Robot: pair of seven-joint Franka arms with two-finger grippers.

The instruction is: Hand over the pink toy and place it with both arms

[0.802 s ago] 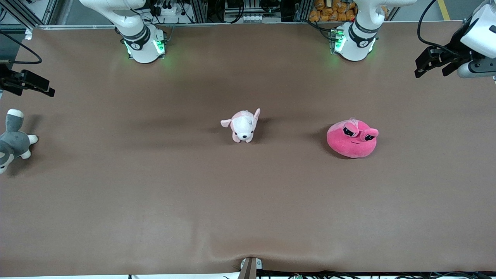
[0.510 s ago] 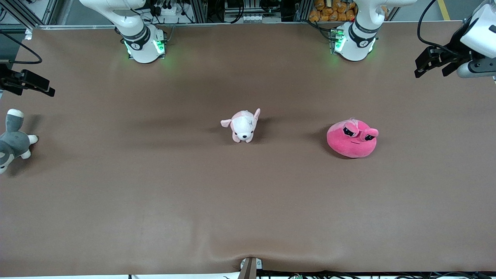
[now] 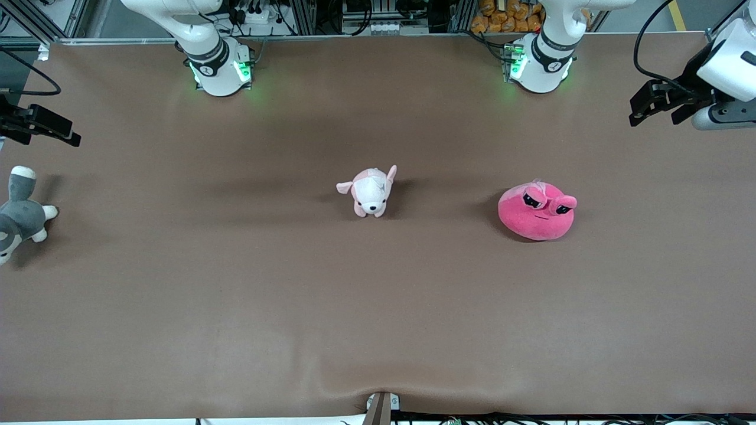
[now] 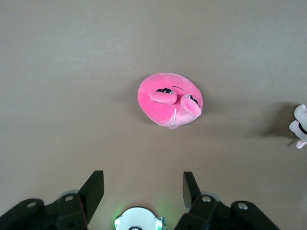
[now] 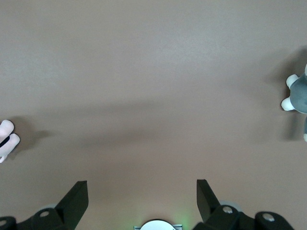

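Front view: pink toy (image 3: 537,211) sits on the table (image 3: 378,319) toward the left arm's end, eyes up, untouched. Pale puppy plush (image 3: 370,190) at mid-table; grey plush (image 3: 18,216) at the right arm's end. Left gripper (image 4: 144,188) hangs high over the table's edge, jaws wide, empty. Right gripper (image 5: 142,197) hangs over its own end, jaws wide, empty.

Puppy plush (image 3: 370,192) between pink toy (image 3: 536,211) and grey plush (image 3: 19,213)
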